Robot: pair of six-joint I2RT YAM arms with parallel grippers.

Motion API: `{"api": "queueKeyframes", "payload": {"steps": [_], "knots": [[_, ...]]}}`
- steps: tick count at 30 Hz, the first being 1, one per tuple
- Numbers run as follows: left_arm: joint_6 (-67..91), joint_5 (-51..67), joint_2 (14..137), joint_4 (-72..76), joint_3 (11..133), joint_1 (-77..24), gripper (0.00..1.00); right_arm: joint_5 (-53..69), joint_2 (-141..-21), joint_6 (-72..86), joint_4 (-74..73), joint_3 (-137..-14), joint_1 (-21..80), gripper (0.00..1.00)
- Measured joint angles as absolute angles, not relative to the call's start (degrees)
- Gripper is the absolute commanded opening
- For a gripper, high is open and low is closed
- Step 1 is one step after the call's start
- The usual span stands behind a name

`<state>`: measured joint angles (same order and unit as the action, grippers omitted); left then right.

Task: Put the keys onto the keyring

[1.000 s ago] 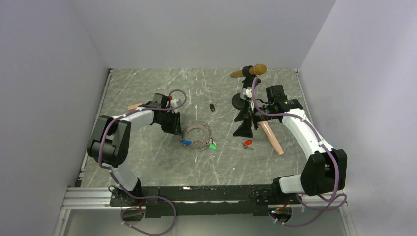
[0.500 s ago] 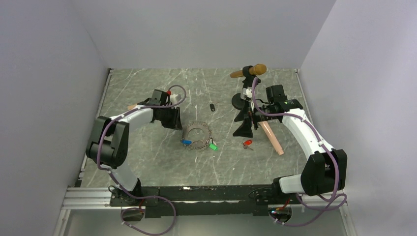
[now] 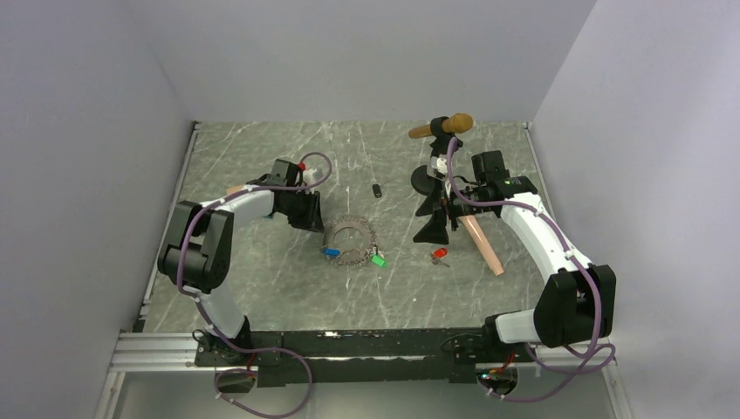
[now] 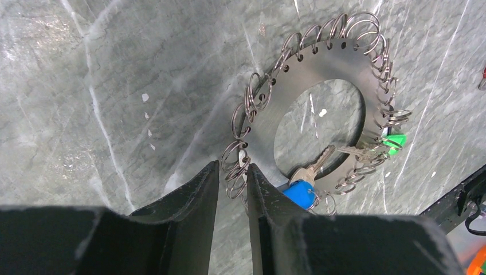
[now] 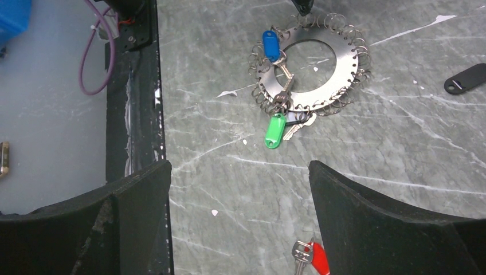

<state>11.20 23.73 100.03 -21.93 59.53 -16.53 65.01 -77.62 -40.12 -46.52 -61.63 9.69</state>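
Here's the grey marbled counter (image 3: 262, 288), both arms reaching out over it. The left arm (image 3: 236, 205) bends in from the left, and its gripper (image 4: 232, 169) is down at the rim of the keyring (image 4: 265, 134). The jaws are nearly together, just a narrow slot, with a couple of the small wire loops on the rim sitting in that slot. Whether they pinch those loops, I cannot tell.

On the other side, the right arm (image 3: 541, 236) reaches in beside the black stand (image 3: 434, 209). The right gripper (image 5: 239, 166) has its jaws spread wide with only bare counter between them.

The keyring lies flat at mid-counter, between the two grippers. It is a thin metal disc with a big round hole and loops all round its edge.

Three keys are on it. The blue-tagged key (image 4: 300, 192) is on the near-left rim. In the left wrist view its tag lies at the rim and its blade slants up and right toward the hole. The green-tagged key (image 5: 275, 130) is on the near-right rim, with the tag's long axis pointing outward from the disc.

The red-tagged key (image 5: 312, 258) lies loose, well apart to the right of the keyring and near the stand's foot, metal end away from the keyring.

Smallest of all, a black tag (image 5: 465, 79) lies alone beyond the keyring.
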Motion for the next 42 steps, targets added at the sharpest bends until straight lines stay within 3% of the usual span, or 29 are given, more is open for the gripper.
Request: {"api": "queueKeyframes", "payload": {"steps": [36,42], "knots": [[11.18,24.82,101.62,-21.98,59.48,-16.51,0.29,65.01,-77.65,-40.53,-47.22,-61.65,9.69,0.95],[11.14,24.93,101.95,-22.11,59.48,-16.53,0.19,65.04,-77.67,-40.53,-47.51,-61.65,9.74,0.95]]}}
